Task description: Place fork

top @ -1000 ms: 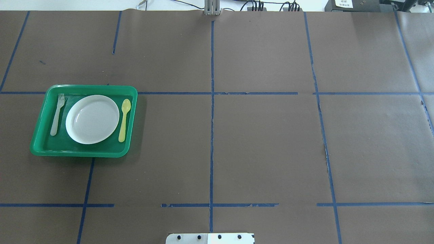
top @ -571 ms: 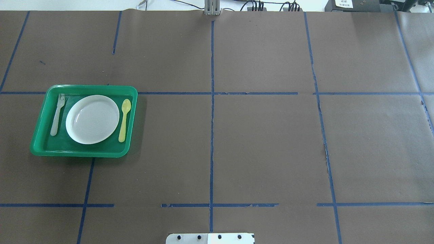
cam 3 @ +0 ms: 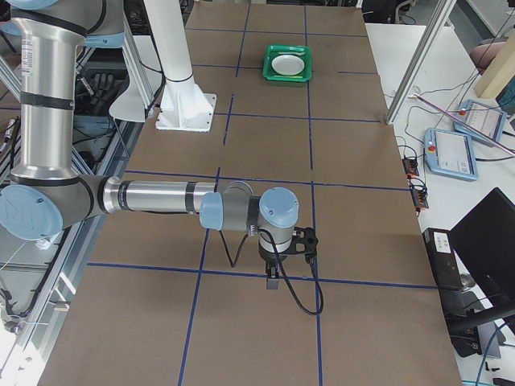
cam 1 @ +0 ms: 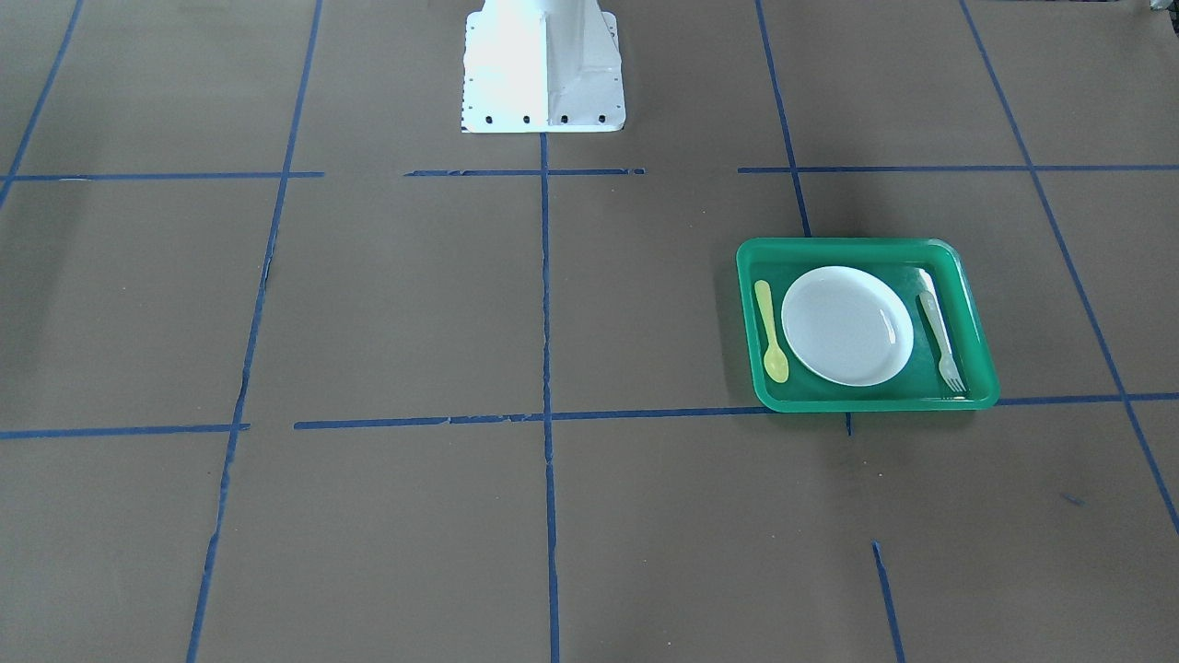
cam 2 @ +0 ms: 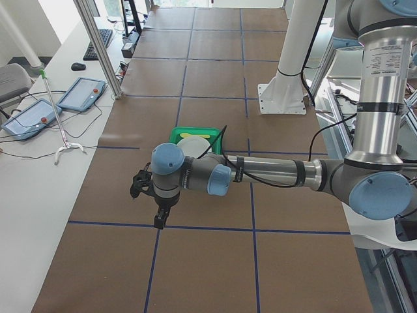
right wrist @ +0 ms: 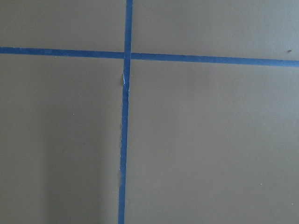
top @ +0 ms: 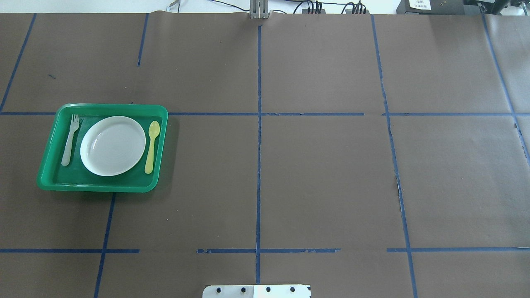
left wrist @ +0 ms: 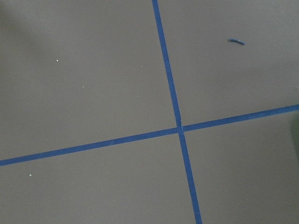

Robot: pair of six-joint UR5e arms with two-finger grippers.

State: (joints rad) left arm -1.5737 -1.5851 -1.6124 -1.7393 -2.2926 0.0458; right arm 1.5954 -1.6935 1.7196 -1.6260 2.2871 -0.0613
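Observation:
The pale whitish plastic fork (top: 69, 140) lies flat in the green tray (top: 49, 182), left of the white plate (top: 112, 145), tines pointing away from the robot. It also shows in the front-facing view (cam 1: 939, 330). My left gripper (cam 2: 159, 218) shows only in the exterior left view, hanging over bare table far short of the tray; I cannot tell if it is open or shut. My right gripper (cam 3: 272, 281) shows only in the exterior right view, over a tape line at the table's other end; I cannot tell its state either.
A yellow spoon (top: 151, 147) lies in the tray right of the plate. The robot's white base (cam 1: 542, 64) stands at the table's near middle edge. Blue tape lines cross the brown table cover. Both wrist views show only table and tape.

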